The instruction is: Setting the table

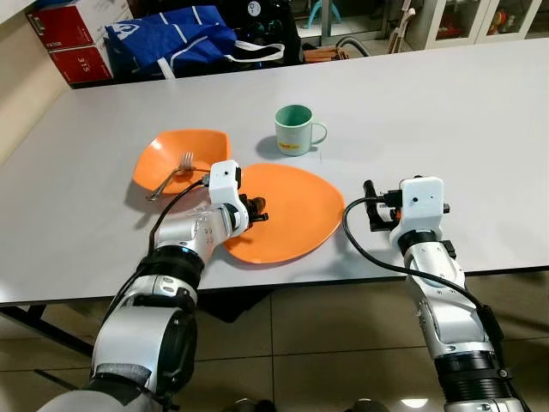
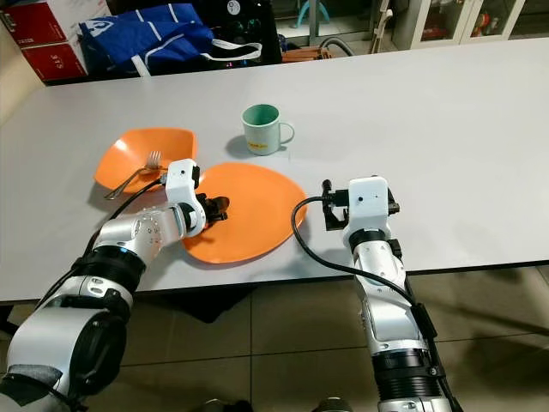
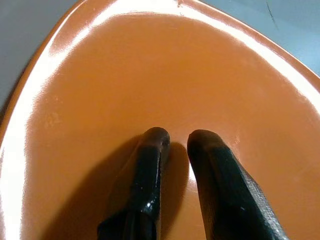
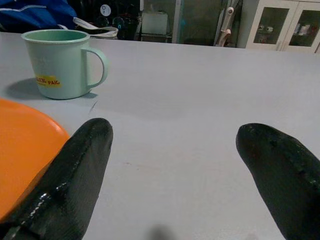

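grey table: two orange plates, one mug

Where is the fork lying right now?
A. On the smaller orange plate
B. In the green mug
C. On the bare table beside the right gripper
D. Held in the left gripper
A: the fork rests on the smaller orange plate, left of the green mug.
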You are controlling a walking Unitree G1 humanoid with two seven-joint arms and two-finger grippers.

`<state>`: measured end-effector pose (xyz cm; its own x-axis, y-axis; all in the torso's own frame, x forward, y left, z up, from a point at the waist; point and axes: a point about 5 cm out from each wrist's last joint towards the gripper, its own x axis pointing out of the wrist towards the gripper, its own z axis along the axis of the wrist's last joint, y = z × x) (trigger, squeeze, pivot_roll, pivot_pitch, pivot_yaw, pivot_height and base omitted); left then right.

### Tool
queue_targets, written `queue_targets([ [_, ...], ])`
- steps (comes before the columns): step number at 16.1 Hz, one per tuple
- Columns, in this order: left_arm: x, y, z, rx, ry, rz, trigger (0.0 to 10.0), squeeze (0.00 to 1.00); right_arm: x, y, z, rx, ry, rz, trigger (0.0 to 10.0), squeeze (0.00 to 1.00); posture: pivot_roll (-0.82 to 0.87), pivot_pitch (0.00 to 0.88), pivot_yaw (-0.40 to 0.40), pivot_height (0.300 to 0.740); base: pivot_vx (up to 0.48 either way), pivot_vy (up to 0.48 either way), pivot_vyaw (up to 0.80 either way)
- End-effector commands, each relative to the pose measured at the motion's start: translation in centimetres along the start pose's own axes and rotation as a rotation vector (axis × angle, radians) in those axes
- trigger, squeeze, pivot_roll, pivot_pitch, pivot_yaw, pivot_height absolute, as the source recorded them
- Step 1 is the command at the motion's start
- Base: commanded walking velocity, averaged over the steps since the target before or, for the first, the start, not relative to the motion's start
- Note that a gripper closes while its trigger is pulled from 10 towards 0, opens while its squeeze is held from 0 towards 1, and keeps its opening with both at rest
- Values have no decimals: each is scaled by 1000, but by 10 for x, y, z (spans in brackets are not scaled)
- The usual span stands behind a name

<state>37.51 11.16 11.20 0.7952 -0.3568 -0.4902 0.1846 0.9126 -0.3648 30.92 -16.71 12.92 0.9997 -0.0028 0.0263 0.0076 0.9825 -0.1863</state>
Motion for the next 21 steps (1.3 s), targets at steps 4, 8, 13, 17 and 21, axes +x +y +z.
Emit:
queue_targets([
  [4, 1, 8, 1, 29, 7, 30, 10000, 0, -3, 2, 4, -7, -10, -1, 10000, 0, -268, 81, 171, 740, 0, 0, 0],
  [8, 2, 4, 9, 55, -28, 17, 10000, 0, -3, 2, 3, -11, -6, -4, 10000, 0, -271, 84, 171, 740, 0, 0, 0],
  [13, 3, 0, 15, 82, -71, -5, 10000, 0, -4, 1, 2, -17, 1, -13, 10000, 0, -270, 88, 169, 740, 0, 0, 0],
  [17, 3, -2, 17, 105, -86, -11, 10000, 0, -3, 2, 2, -16, 2, -13, 10000, 0, -270, 82, 169, 740, 0, 0, 0],
  [21, 4, -5, 21, 123, -102, -21, 10000, 0, -4, 4, 6, 11, -10, 19, 10000, 0, -274, 73, 169, 740, 0, 0, 0],
])
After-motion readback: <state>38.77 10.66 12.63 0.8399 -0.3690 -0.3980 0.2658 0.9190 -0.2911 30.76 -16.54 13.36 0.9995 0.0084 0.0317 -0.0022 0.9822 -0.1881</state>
